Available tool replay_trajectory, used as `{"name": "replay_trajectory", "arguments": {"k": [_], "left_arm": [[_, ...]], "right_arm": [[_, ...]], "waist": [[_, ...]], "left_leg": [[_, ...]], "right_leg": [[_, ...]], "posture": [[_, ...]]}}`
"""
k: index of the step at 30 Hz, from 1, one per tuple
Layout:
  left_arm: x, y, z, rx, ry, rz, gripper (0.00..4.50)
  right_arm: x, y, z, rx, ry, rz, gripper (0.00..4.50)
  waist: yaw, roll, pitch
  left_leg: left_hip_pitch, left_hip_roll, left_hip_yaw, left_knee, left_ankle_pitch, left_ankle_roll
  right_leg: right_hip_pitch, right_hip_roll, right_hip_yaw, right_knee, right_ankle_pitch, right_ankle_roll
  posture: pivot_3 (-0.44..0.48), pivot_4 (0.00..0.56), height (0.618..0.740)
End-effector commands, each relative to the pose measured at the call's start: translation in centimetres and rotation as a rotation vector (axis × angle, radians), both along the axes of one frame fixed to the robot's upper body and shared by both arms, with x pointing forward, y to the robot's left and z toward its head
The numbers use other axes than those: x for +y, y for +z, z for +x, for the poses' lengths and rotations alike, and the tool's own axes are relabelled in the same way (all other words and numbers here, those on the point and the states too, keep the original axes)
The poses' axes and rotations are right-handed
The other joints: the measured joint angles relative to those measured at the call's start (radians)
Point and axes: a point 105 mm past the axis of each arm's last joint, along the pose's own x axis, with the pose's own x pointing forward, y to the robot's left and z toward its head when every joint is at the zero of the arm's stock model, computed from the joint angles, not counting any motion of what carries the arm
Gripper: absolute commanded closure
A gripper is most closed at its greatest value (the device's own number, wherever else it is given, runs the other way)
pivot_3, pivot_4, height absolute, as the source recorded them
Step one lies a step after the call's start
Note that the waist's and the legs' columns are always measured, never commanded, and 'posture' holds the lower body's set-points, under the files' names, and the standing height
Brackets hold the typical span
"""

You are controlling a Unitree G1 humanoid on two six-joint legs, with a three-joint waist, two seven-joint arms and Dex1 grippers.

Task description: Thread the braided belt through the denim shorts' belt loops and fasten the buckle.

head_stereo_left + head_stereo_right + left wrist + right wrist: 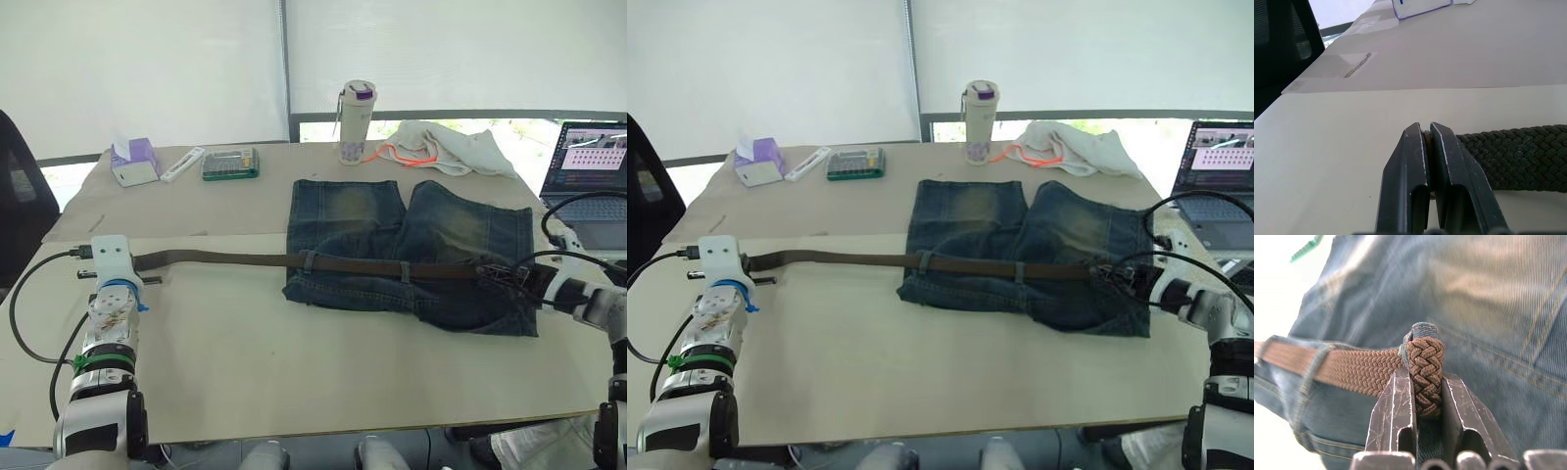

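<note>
The denim shorts lie flat at the table's right centre, waistband toward me. The braided belt runs from far left across the waistband, under two belt loops. My left gripper is shut on the belt's left end, out on the bare table. At the right end of the waistband my right gripper is shut on the belt, just below another belt loop that wraps it. The buckle is hidden.
Along the far edge stand a tissue box, a white stick-like device, a green case, a bottle and a white cloth with orange cord. A laptop sits at far right, a black chair at left.
</note>
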Motion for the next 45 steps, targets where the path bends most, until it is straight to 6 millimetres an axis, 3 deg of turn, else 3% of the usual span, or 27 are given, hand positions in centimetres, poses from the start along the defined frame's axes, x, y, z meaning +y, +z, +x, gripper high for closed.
{"name": "replay_trajectory", "arguments": {"k": [1,3,4,5,7,16,21,23,26,29,33,36,40,45], "left_arm": [[1.2,-1.7,-1.2,0.063,0.045,-0.014,4.5],[1.2,-1.7,-1.2,0.068,0.034,-0.012,4.5],[1.3,-1.7,-1.2,0.072,0.037,-0.001,3.74],[1.6,-1.7,-1.4,0.079,0.049,0.014,3.74],[2.3,-1.7,-1.7,0.089,0.077,0.027,3.24],[2.3,-1.8,-1.5,0.105,0.08,0.04,0.15],[2.7,-1.2,-1.4,0.095,0.093,0.061,0.0],[1.8,-0.4,-0.6,0.06,0.037,0.04,0.0],[-0.9,3.5,1.8,-0.103,-0.131,0.028,0.0],[-6.3,8.5,4.4,-0.261,-0.401,-0.012,0.0],[-13.3,11.5,5.3,-0.312,-0.76,-0.087,0.0],[-17.5,11.2,4.8,-0.236,-0.984,-0.138,0.0],[-22.8,8.3,3.3,-0.022,-1.263,-0.18,0.0],[-25.7,5.4,3.4,0.126,-1.341,-0.222,0.0]], "right_arm": [[-1.2,1.8,-0.4,-0.082,-0.05,0.003,4.24],[-1.4,2.3,-0.5,-0.126,-0.065,0.003,4.24],[-1.6,2.5,-0.6,-0.14,-0.079,0.008,4.24],[-1.7,2.7,-0.6,-0.151,-0.091,0.006,4.24],[-1.8,2.8,-1.0,-0.161,-0.093,0.0,4.24],[-0.8,1.7,-1.5,-0.16,-0.096,-0.027,4.24],[0.1,2.6,-1.9,-0.205,-0.057,-0.002,4.24],[0.7,2.9,-2.2,-0.219,-0.033,0.008,4.24],[1.4,3.0,-2.4,-0.229,-0.01,0.012,4.24],[1.9,2.9,-2.5,-0.23,0.001,0.012,4.24],[2.3,2.6,-2.5,-0.226,0.01,0.01,4.24],[2.5,2.6,-2.5,-0.226,0.015,0.002,4.24],[2.5,2.6,-2.5,-0.229,0.018,0.001,4.24],[2.5,2.7,-2.5,-0.24,0.012,0.002,4.24]], "waist": [[0.0,0.0,0.0],[0.0,0.001,0.0],[0.0,0.001,0.0],[0.0,0.001,-0.001],[0.0,0.001,0.0],[0.003,0.001,-0.001],[0.008,0.002,-0.001],[0.008,0.002,-0.001],[0.011,0.0,0.0],[0.013,-0.003,0.002],[0.014,-0.004,0.002],[-0.003,-0.001,0.0],[-0.014,0.0,0.0],[-0.011,-0.001,0.0]], "left_leg": [[0.0,0.0,0.0,0.0,0.0,0.0],[0.0,0.0,0.0,0.0,0.0,0.0],[0.0,0.0,0.0,0.0,0.0,0.0],[0.0,0.0,0.0,0.0,0.0,0.0],[0.0,0.0,0.0,0.0,0.0,0.0],[0.0,0.0,0.0,0.001,0.0,0.0],[0.0,-0.001,0.0,0.001,0.0,0.0],[0.0,-0.001,0.0,0.001,0.0,0.0],[0.0,0.0,-0.001,0.001,0.0,0.0],[-0.002,0.0,-0.001,0.003,0.0,0.0],[-0.006,0.0,-0.002,0.005,0.0,0.0],[-0.005,0.0,-0.001,0.005,0.0,0.001],[-0.004,0.001,0.0,0.005,-0.001,0.002],[-0.004,0.001,0.0,0.006,-0.001,0.002]], "right_leg": [[0.0,0.0,0.0,0.0,0.0,0.0],[0.0,0.0,0.0,0.0,0.0,0.0],[0.0,0.0,0.0,0.0,0.0,0.0],[0.0,0.0,0.0,0.0,0.0,0.0],[0.0,0.0,0.0,0.0,0.0,0.0],[0.0,0.0,0.0,0.002,0.0,0.0],[0.0,0.0,0.0,0.002,0.0,0.0],[0.0,0.0,0.0,0.002,0.0,0.0],[0.0,0.0,-0.001,0.002,0.0,0.0],[0.0,0.0,-0.001,0.002,0.0,0.0],[-0.001,0.0,-0.003,0.0,0.001,0.001],[-0.001,0.0,-0.001,0.0,0.001,0.001],[-0.001,0.002,0.0,0.001,0.001,0.001],[0.0,0.003,0.0,0.0,0.001,0.001]], "posture": [[0.0,0.15,0.74],[0.0,0.15,0.74],[0.0,0.15,0.74],[0.0,0.15,0.74],[0.0,0.15,0.74],[0.0,0.15,0.74],[0.0,0.15,0.74],[0.0,0.15,0.74],[0.0,0.15,0.74],[0.0,0.15,0.74],[0.0,0.15,0.74],[0.0,0.15,0.74],[0.0,0.15,0.74],[0.0,0.15,0.74]]}}
